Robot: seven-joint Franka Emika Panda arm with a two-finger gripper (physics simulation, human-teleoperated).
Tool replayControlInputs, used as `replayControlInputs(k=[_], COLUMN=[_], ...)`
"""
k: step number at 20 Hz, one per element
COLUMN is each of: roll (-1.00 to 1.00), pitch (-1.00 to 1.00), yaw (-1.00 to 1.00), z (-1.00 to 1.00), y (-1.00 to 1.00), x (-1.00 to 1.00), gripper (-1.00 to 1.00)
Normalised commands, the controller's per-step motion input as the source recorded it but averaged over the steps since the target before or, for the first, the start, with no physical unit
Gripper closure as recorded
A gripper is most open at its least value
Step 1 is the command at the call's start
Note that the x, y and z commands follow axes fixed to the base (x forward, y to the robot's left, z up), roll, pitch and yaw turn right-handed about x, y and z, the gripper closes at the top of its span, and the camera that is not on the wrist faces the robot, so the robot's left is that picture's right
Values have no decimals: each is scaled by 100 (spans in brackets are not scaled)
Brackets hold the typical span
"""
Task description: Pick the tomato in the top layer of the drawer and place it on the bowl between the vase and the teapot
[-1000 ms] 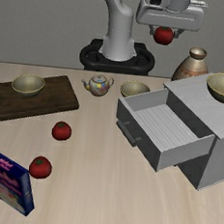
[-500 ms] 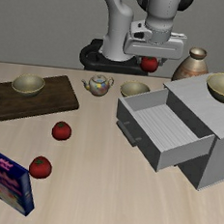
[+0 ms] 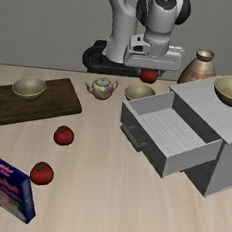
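Hanging over the far side of the table [image 3: 103,162], the gripper [image 3: 151,69] has its fingers clamped on the tomato [image 3: 150,77], which sits between them just above the bowl [image 3: 139,92]. That bowl stands between the teapot [image 3: 102,87] on the exterior view's left and the vase [image 3: 201,68] on the exterior view's right. The arm seems held directly over it so the tomato can go straight down without brushing either neighbour. The drawer [image 3: 172,133] stands pulled out of the grey cabinet [image 3: 212,157], nearer and to the right, well clear of the drop. What remains, by my reading, is a short descent and a release; letting go too high could make the tomato roll off the rim.
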Motion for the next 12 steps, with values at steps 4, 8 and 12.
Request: replayControlInputs(k=[4, 8, 12], roll=[0, 0, 0], pitch=[0, 0, 0], yaw=[0, 0, 0], z=[-50, 0, 0], y=[-25, 0, 0], x=[25, 0, 0], gripper=[100, -100, -100])
